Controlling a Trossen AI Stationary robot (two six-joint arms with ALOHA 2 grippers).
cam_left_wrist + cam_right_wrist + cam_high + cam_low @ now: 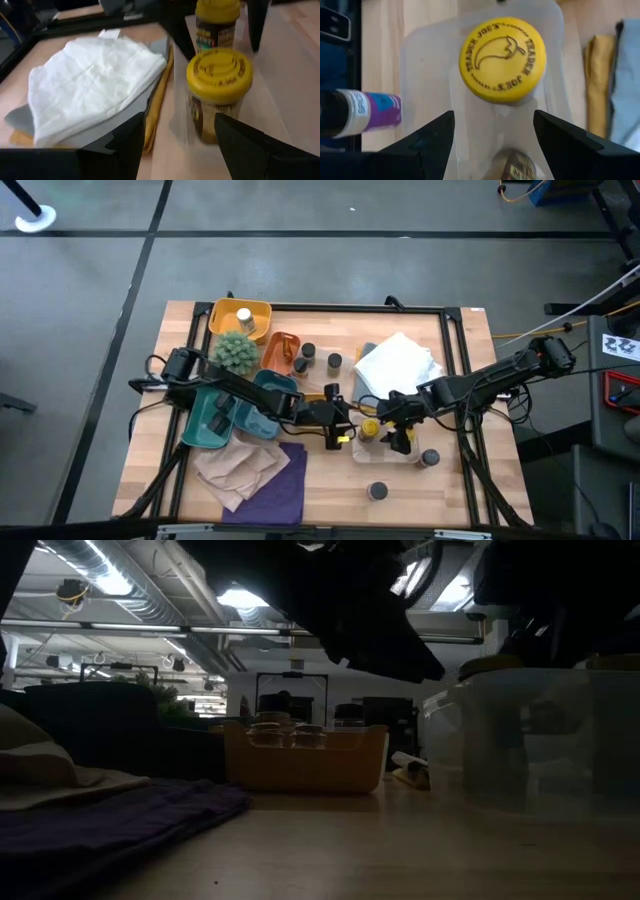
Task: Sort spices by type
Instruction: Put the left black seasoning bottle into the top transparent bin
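Two yellow-lidded cylindrical spice jars standing in clear plastic tray near table centre. Left gripper beside nearer jar, fingers spread, holding nothing. Right gripper above the tray, looking down on embossed round lid, fingers apart, empty. Crumpled white cloth on grey and mustard fabric alongside. Dark-lidded jars scattered on bare wood. Orange tray in front of jars; purple cloth in foreground.

Second yellow-lidded jar, top cut off.
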